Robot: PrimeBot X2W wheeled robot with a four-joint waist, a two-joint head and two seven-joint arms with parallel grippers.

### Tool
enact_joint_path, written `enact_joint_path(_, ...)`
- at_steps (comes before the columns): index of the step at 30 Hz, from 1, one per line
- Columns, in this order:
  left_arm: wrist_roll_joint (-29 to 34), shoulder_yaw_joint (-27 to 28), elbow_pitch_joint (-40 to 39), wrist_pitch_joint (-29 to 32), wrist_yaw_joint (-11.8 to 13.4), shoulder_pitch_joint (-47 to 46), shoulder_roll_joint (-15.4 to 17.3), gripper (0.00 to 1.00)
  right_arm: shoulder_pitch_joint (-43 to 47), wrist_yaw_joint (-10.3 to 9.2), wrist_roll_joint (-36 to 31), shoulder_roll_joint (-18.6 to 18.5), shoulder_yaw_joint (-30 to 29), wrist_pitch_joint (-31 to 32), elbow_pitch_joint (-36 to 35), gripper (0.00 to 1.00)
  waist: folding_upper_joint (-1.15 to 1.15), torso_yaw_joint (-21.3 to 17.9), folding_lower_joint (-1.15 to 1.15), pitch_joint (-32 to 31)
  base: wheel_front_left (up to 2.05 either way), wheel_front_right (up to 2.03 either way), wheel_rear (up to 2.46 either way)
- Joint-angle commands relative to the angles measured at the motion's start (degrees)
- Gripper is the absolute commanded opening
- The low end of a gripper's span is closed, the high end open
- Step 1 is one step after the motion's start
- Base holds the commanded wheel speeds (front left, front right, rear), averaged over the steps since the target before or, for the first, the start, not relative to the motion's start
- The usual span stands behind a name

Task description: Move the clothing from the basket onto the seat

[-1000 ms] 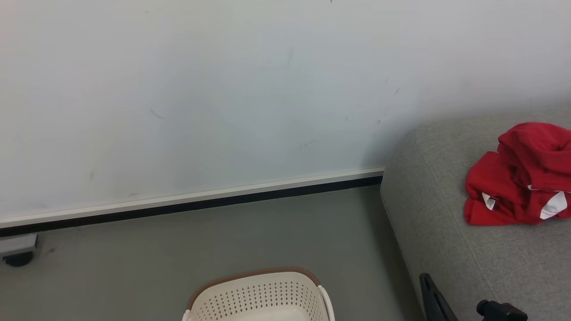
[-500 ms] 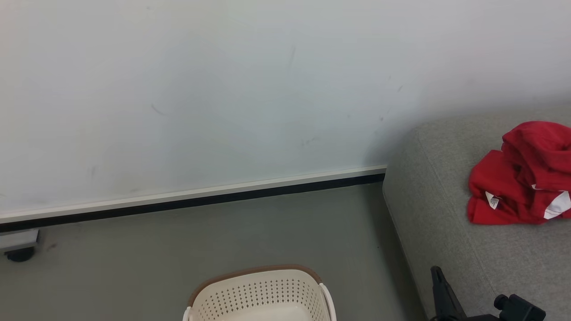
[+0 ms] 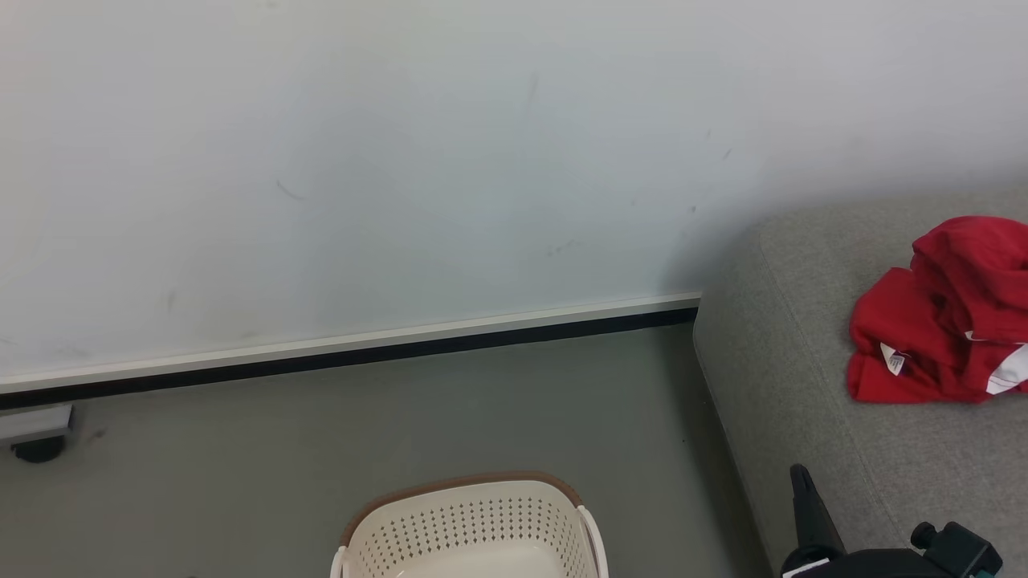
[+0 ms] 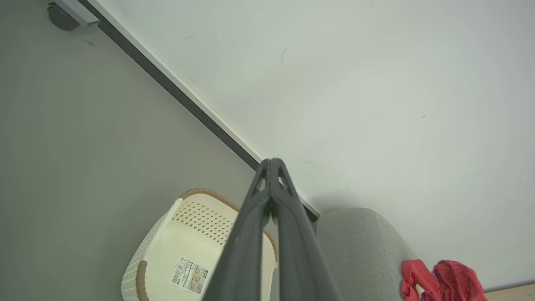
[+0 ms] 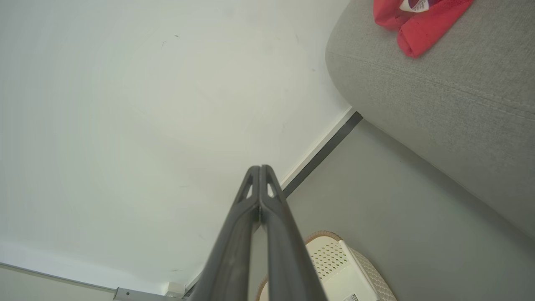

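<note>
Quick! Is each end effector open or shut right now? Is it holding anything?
Left end effector: shut, holding nothing.
Right end effector: shut, holding nothing.

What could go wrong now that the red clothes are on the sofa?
The right gripper, shut and empty, sits close to the seat; a swing might scrape it. The basket stands on the floor just ahead, so rolling forward could knock it. The clothing is a loose heap and might slump.
</note>
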Motion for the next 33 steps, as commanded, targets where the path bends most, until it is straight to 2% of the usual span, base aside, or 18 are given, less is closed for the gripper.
enact_joint_path(1, -2.0, 0.4, 0.0, 0.5, -0.2, -1.3, 0.5, 0.00, -1.2, 0.00, 1.9, 0.2, -0.5, 0.4, -0.3, 0.00, 0.00, 0.0, 0.00, 0.1, 0.00, 0.00, 0.00)
enact_joint_path(33, -21.6, 2.3, 2.3, 5.9, -1.1, -4.9, 0.6, 0.00, -3.9, 0.00, 21.2, 1.3, -4.8, 4.8, 1.2, 0.00, 0.00, 0.9, 0.00, 1.4, 0.00, 0.00, 0.00)
